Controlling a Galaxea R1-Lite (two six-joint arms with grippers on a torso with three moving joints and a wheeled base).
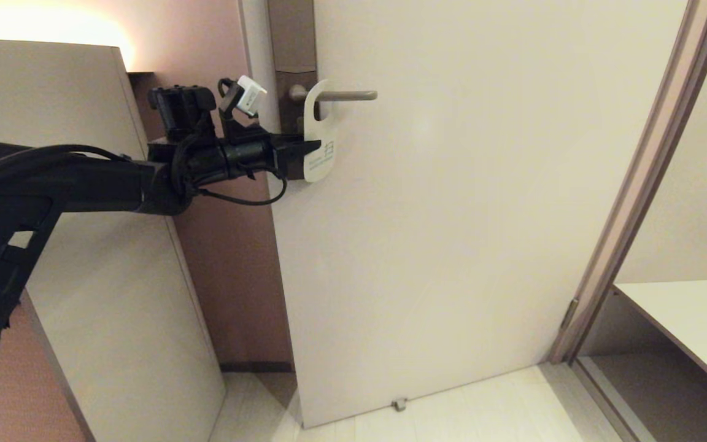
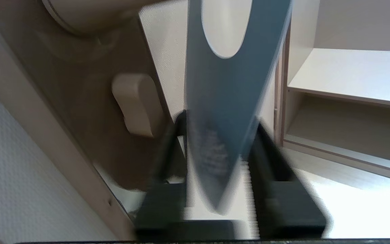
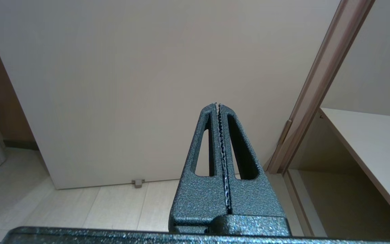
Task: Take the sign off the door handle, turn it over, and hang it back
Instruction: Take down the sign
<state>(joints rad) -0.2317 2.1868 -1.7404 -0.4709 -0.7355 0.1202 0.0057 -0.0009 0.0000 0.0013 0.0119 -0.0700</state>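
A pale door (image 1: 452, 245) stands ajar, a small stop (image 1: 398, 404) at its foot, a shelf (image 1: 691, 319) beside

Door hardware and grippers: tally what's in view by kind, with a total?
Signs: 1, the sign hanging on the handle, white side out
Handles: 1, the handle
Thumb-turns: 1, the knob on the backplate
Grippers: 2, the left gripper open at the sign, the right gripper shut and parked low before the door
Total: 5
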